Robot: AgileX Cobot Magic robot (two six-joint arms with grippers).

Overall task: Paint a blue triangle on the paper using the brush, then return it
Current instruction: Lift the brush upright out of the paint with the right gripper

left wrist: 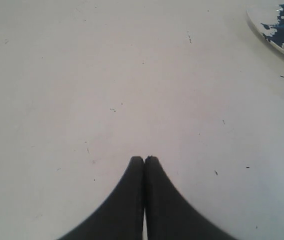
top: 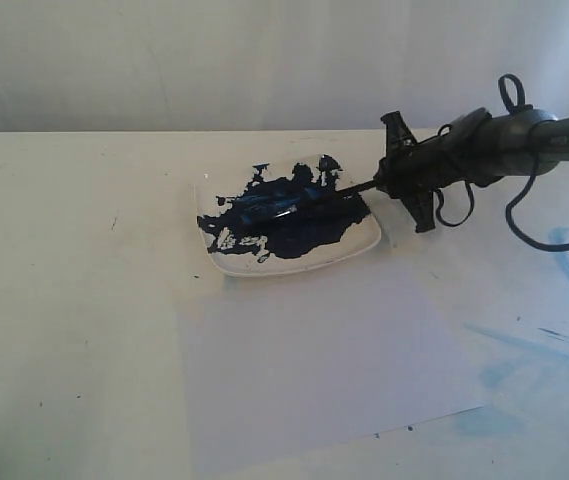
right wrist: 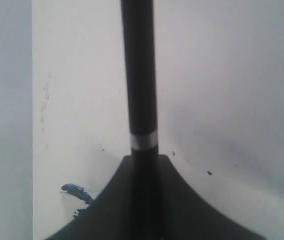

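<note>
At the left, the left gripper (left wrist: 144,159) is held shut on nothing over bare table (left wrist: 57,75), well apart from the work. In the middle the brush (top: 352,189) is laid across the dish (top: 226,262), bristles seemingly sunk in the dark paint (top: 304,225), its long axis slanting rightward into the right gripper (top: 382,183), by which the handle is clamped. The paper (top: 324,380), on which nothing is painted yet, is spread just in front of the dish, so the tip would have to be drawn nearward by the right arm.
</note>
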